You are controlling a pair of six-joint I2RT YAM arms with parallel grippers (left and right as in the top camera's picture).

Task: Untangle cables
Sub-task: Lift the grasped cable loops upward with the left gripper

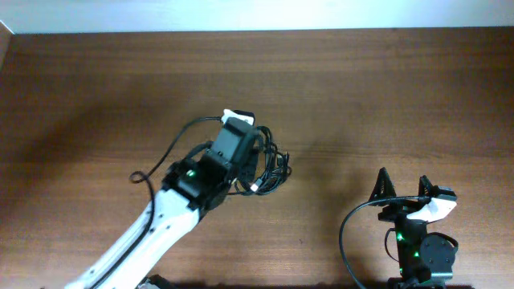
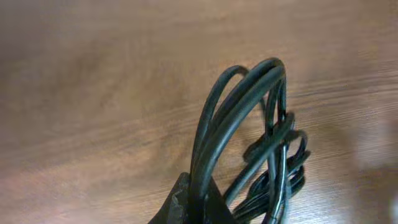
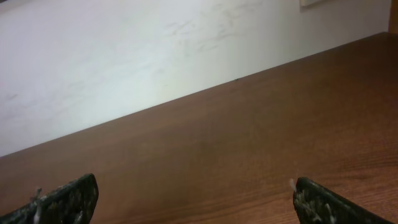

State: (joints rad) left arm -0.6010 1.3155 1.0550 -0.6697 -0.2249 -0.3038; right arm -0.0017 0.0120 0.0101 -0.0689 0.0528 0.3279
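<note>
We pinch several loops of the cables [image 2: 249, 106] together in our left gripper [image 2: 191, 200], so lifting may tighten them, not free one.

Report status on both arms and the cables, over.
Left arm: jaws shut on cables, one tangled bundle. Right arm: jaws open, empty. Nothing in the way.
</note>
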